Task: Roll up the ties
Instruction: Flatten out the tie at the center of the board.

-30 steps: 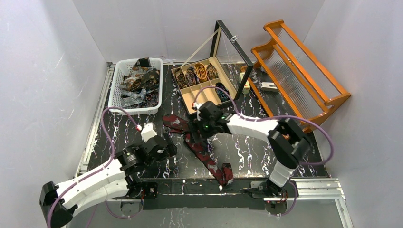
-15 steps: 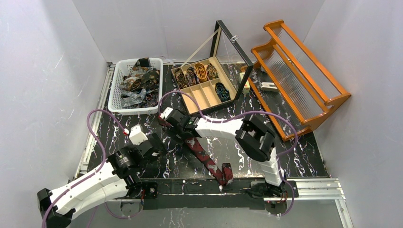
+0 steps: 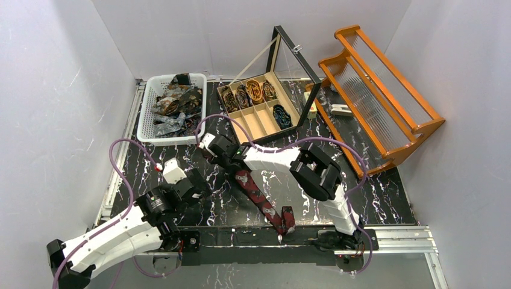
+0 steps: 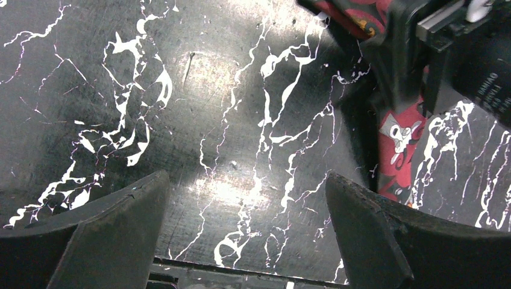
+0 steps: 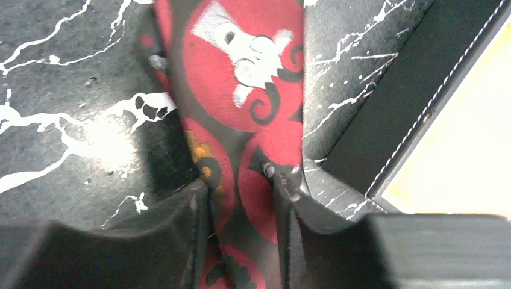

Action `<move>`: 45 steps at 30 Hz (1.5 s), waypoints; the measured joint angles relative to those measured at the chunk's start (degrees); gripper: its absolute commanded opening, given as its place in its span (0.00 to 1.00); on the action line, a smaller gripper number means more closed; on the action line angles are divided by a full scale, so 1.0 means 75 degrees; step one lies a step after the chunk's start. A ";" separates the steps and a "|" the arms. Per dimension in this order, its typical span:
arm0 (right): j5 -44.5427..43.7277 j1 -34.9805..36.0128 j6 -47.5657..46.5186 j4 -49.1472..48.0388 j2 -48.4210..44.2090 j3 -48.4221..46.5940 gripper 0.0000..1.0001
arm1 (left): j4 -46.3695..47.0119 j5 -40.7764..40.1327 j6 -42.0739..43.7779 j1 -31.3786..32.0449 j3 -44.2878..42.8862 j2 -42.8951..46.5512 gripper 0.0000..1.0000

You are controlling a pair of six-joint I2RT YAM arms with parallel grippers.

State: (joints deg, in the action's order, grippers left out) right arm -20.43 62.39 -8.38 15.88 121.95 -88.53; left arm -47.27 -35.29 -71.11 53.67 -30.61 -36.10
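Now closing, right fingers (image 5: 181, 241) about to pinch tie (image 5: 241, 90).

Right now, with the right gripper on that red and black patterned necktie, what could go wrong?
The right gripper is closing on the red and black patterned necktie across its width, so bunched fabric might slip free. The black-edged compartment box lies close beside one finger; a sideways pull could bump it.

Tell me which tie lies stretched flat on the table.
The red-and-black patterned tie; the rest sit coiled in the wooden box or heaped in the white basket.
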 measured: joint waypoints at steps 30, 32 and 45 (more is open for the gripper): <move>-0.0219 -0.2611 0.6948 0.3654 -0.6662 0.4642 0.83 | 0.0332 0.2241 0.1358 -0.0012 -0.0667 -0.0551 0.99; -0.0032 -0.2617 0.7099 0.4220 -0.6671 0.4887 0.85 | 0.0507 0.2547 0.1518 -0.0015 -0.0516 -0.0565 0.98; 0.2020 -0.2617 0.6951 0.3366 -0.8376 0.5479 0.81 | 0.2617 0.4747 0.2576 0.0379 -0.1148 -0.2812 0.97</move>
State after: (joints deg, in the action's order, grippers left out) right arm -5.28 42.76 43.75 41.12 59.13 -47.44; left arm -27.64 0.32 -51.79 56.51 -39.22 -57.19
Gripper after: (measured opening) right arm 0.816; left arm 0.983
